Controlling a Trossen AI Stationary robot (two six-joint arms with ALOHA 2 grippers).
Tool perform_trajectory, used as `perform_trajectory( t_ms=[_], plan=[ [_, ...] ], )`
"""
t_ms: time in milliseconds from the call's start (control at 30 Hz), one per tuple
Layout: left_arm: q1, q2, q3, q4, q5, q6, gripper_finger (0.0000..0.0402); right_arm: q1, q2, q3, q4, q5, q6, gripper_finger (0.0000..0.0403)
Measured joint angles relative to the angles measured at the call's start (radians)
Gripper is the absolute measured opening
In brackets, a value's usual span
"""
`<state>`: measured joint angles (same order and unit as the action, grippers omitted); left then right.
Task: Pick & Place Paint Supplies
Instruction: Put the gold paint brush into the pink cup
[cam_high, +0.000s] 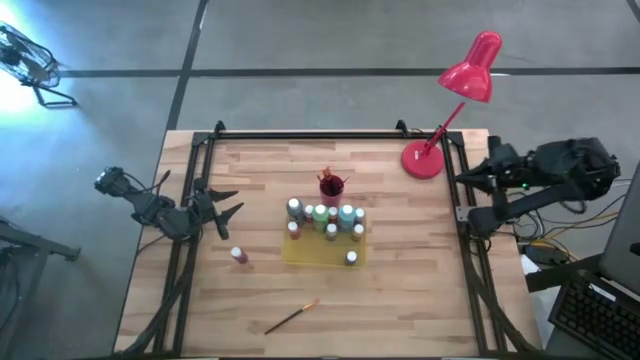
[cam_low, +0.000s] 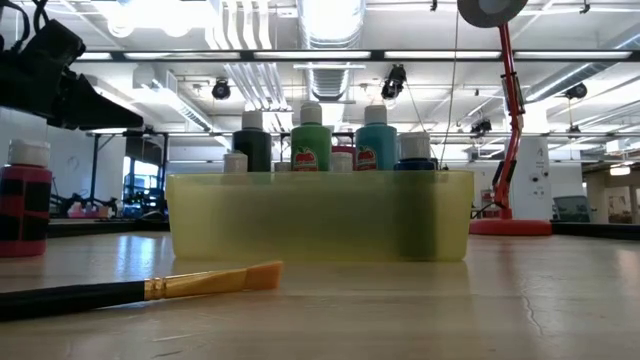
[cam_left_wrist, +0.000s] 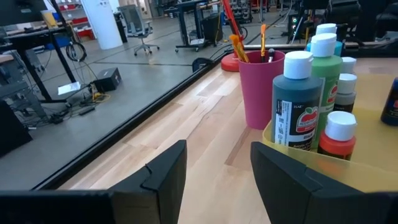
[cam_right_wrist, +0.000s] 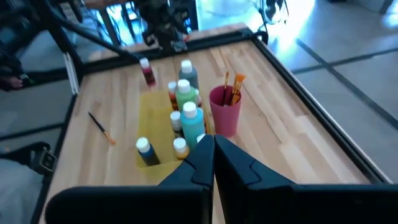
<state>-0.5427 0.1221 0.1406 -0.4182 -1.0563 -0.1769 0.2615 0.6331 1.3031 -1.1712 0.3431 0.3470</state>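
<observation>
Paint bottles (cam_high: 325, 222) are bunched up on your yellow tray (cam_high: 300, 254), dead centre of the table (cam_high: 400, 290), caps up, standing in rows. At the tray's 12 o'clock the magenta cup (cam_high: 331, 186) stands just beside it with orange-tipped brushes (cam_left_wrist: 239, 47) poking out of the top. One pink bottle (cam_high: 239, 255) stands alone on the wood, out at the tray's 9 o'clock, apart from the rest. One loose brush (cam_high: 291, 318) lies flat at the tray's 7 o'clock, near the front edge, bristle end pointing toward the tray.

Your left claw (cam_high: 226, 205) hangs at the tray's 9 o'clock over the table's left side, fingers half open with nothing between them; the wrist view looks straight past them at a dark green bottle (cam_left_wrist: 297, 102) and a small red-orange one (cam_left_wrist: 339, 135) at the tray's near corner.

Your right claw (cam_right_wrist: 213, 157) is moving above the table's right edge, 3 o'clock from the tray, fingers pressed together and holding nothing. The red desk lamp (cam_high: 453, 105) stands at the table's 1 o'clock corner.
</observation>
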Motion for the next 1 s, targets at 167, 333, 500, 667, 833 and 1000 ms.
perform_trajectory(
  t_ms=[167,333,500,667,833,1000],
  plan=[
    [0.000,0.000,0.000,0.004,0.000,-0.024,0.0184,0.000,-0.062,-0.003,0.000,0.001,-0.021,0.0008],
    [0.000,0.000,0.000,0.018,0.000,-0.079,0.0184,0.000,-0.118,-0.058,-0.022,0.090,-0.077,0.0008],
    [0.000,0.000,0.000,0.072,0.000,-0.155,0.0184,-0.001,-0.178,-0.137,-0.030,0.217,-0.107,0.0008],
    [0.000,0.000,0.000,0.096,0.000,-0.171,0.0184,-0.001,-0.230,-0.214,-0.027,0.199,-0.124,0.0008],
    [0.000,0.000,0.000,0.120,-0.010,-0.175,0.0184,0.000,-0.274,-0.288,-0.028,0.199,-0.123,0.0008],
    [0.000,0.000,0.000,0.125,-0.010,-0.179,0.0184,0.000,-0.293,-0.350,-0.028,0.200,-0.122,0.0008]
  ],
)
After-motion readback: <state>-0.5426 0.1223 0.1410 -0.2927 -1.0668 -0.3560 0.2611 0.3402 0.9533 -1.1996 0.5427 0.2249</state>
